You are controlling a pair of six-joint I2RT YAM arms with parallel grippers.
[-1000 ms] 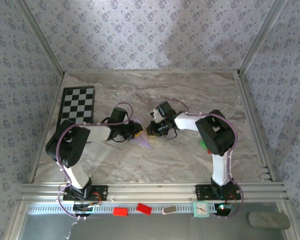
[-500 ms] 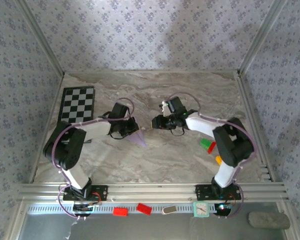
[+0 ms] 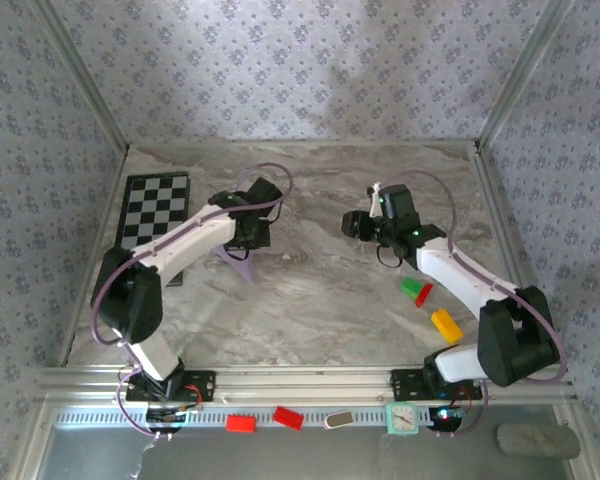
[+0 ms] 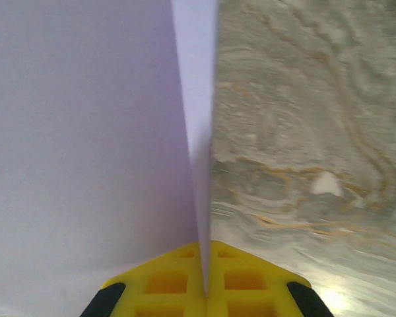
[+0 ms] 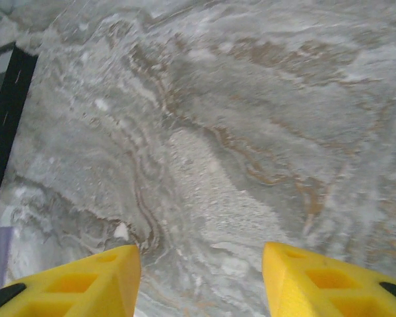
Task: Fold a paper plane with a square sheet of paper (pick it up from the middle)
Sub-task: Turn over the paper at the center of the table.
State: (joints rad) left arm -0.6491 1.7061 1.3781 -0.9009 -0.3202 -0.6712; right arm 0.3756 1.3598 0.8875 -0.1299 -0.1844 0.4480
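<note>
The paper plane (image 3: 237,264) is a folded piece of pale lilac paper that tapers to a point toward the near side. It hangs from my left gripper (image 3: 243,243) left of the table's centre. In the left wrist view the yellow jaws of that gripper (image 4: 204,254) are pressed together on the paper's folded edge. One lilac flap (image 4: 86,132) spreads out to the left. My right gripper (image 3: 348,226) is well to the right of the paper, above bare marble. Its yellow fingers (image 5: 86,281) stand apart with nothing between them.
A black-and-white checkerboard (image 3: 155,210) lies at the back left, seen also at the left edge of the right wrist view (image 5: 6,99). A green block (image 3: 413,290) and a yellow block (image 3: 446,325) lie near the right arm. Red blocks (image 3: 242,423) and a small clock (image 3: 402,419) sit on the front rail.
My right gripper opened, let go of the paper and drew back to the right. The left gripper closed and carried the folded paper toward the back left.
</note>
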